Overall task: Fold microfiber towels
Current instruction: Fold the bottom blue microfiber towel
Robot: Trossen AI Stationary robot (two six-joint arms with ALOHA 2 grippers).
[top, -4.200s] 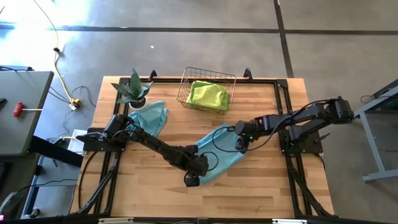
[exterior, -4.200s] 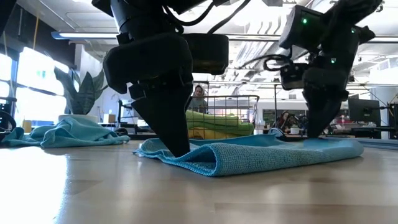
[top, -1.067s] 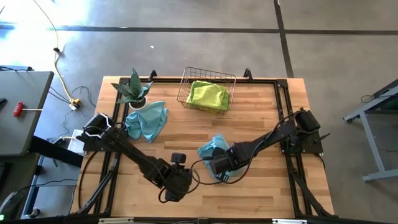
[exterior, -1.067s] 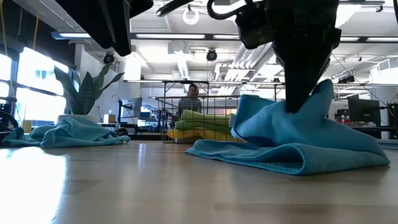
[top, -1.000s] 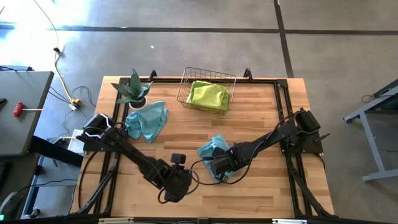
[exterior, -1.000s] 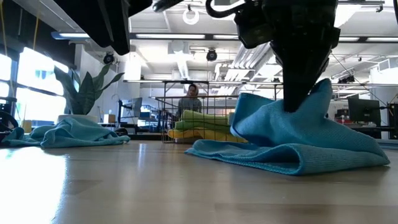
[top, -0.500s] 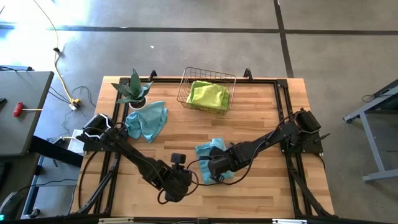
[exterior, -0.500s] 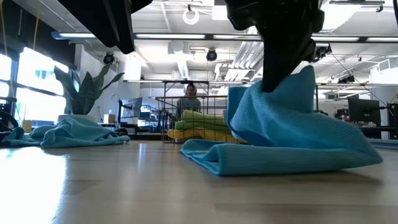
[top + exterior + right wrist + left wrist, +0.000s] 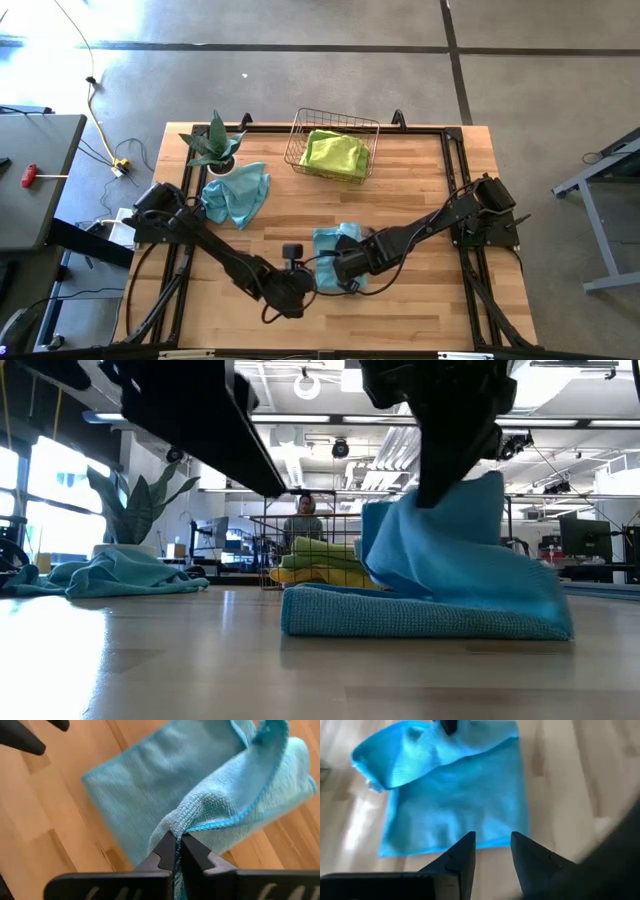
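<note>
the left arm runs from its base at the table's (image 9: 430, 300) left edge diagonally toward the front middle, its wrist bent so the left gripper (image 9: 292, 262) points toward the centre. in its wrist view the two dark fingers (image 9: 465, 851) stand slightly apart with nothing between them, hovering just off the near edge of the teal towel (image 9: 335, 243).

that teal towel lies near the table's middle, partly folded: a flat lower layer on the wood, and an upper flap lifted and curling over it. the low view shows the raised flap (image 9: 440, 540) standing up above the flat layer.

the right arm stretches from its base at the right edge, low across the table toward the centre. the right gripper (image 9: 347, 268) is over the towel, its jaws clenched on a pinched edge of the cloth (image 9: 200, 822).

to the left, a second teal towel (image 9: 237, 193) lies crumpled beside the potted plant (image 9: 212, 143) at the back left corner. at the back middle, a wire basket (image 9: 300, 135) holds a lime green towel (image 9: 335, 152).

bare wood lies open along the front edge and on the right half, between the centre towel and the right arm's base.
</note>
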